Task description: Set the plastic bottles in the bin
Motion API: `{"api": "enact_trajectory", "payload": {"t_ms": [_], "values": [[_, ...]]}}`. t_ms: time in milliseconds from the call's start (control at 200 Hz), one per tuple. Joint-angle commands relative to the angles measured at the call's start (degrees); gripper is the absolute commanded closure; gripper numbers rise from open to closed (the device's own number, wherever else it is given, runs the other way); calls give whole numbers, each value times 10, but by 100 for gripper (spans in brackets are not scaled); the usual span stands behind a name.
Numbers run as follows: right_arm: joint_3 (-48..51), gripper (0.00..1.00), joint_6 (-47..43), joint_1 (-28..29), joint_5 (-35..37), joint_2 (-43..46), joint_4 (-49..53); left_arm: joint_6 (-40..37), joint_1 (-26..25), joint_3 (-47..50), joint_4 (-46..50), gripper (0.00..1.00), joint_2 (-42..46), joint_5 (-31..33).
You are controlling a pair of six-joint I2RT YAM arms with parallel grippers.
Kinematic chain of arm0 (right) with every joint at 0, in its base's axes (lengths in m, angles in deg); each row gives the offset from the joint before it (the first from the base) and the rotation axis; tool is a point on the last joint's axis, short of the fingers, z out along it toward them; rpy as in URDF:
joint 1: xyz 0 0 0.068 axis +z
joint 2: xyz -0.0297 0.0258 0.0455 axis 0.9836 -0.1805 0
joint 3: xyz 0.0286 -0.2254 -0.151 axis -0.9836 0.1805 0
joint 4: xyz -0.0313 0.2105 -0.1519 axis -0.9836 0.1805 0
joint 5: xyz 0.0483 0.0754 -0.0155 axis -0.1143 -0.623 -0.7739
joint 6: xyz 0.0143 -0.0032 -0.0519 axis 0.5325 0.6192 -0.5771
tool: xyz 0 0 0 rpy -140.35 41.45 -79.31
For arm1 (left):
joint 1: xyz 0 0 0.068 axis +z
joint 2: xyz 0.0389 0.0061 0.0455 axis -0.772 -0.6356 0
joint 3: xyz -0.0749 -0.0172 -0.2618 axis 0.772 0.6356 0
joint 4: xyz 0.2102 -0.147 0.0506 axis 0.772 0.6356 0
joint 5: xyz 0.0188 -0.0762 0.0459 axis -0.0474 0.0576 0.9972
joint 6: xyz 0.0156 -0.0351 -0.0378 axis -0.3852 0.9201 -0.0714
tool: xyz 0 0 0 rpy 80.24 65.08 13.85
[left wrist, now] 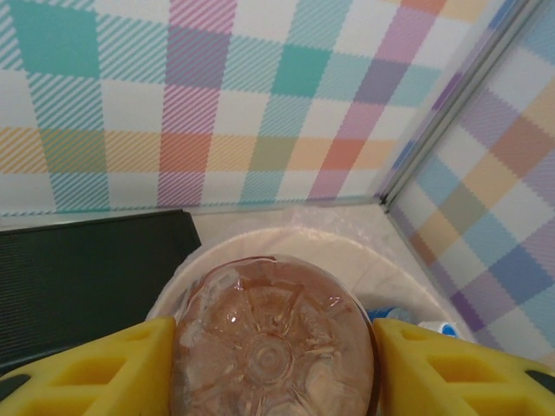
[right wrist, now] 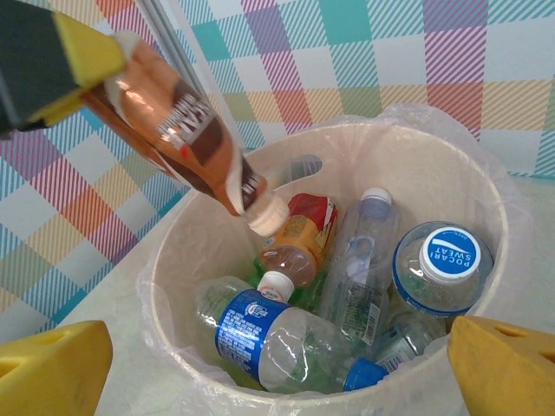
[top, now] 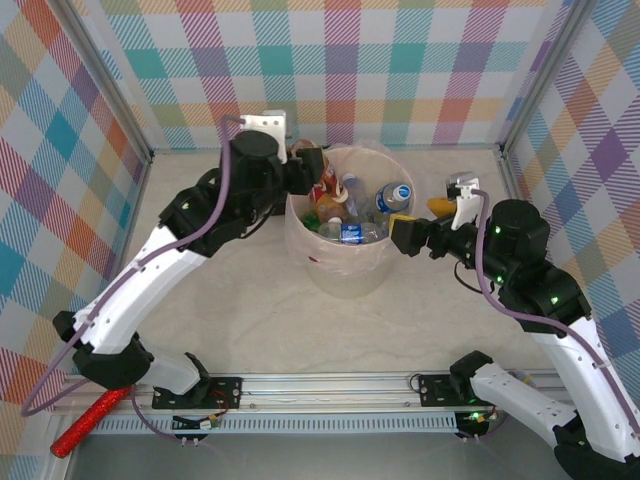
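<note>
Left gripper (left wrist: 277, 381) is clenched on a brown bottle (right wrist: 182, 130), its yellow fingers (left wrist: 95, 373) pressed against either side of the bottle's base. The left wrist view looks straight at the moulded bottom of the bottle. From the right wrist view the bottle hangs tilted, with its pale cap pointing down and to the right over the mouth of the bin (top: 340, 272). The cap sits above the other bottles; whether it touches any of them I cannot tell. From above, the held bottle is at the bin's far left rim.

The bin stands in the middle of the table (top: 250, 330), between the two arms, with its clear liner folded over the rim. Several plastic bottles lie inside it. A clear bottle with a blue label (right wrist: 260, 334) lies along the near side. An orange-red labelled bottle (right wrist: 302, 236) lies below the held bottle's cap. A clear bottle with a pale cap (right wrist: 364, 260) lies beside it to the right. A bottle with a blue and white top (right wrist: 442, 264) stands at the right side, top upward.

Right gripper (top: 405, 235) is released, jaws spread wide and holding nothing. It hovers just beside the bin's right rim, facing inward.

A black box (left wrist: 87, 277) lies left of the bin, close to its wall. A red rod (top: 95, 420) lies at the near left corner beside the left arm's base.
</note>
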Motion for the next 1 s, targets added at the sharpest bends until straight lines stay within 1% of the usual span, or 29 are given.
{"api": "enact_trajectory", "payload": {"t_ms": [0, 315, 415, 490, 580, 775, 850, 995], "values": [[9, 1, -4, 3, -3, 9, 3, -42, -12, -30, -17, 43, -28, -9], [17, 1, -1, 2, 5, 22, 13, -126, -36, -90, -20, 44, -154, -12], [17, 1, -3, 3, 9, 26, 16, -129, -41, -113, 9, 44, -196, -9], [17, 1, -6, 2, 14, 28, 19, -124, -44, -104, 14, 45, -211, -13], [18, 1, -8, 2, 18, 30, 22, -115, -46, -80, 10, 47, -212, -16], [21, 1, -9, 3, 19, 27, 18, -121, -46, -43, -30, 46, -162, 20], [22, 1, -8, 2, 18, 26, 15, -147, -46, -35, -54, 46, -140, 51], [22, 1, -5, 2, 15, 25, 14, -220, -44, -18, -104, 45, -111, 138]]}}
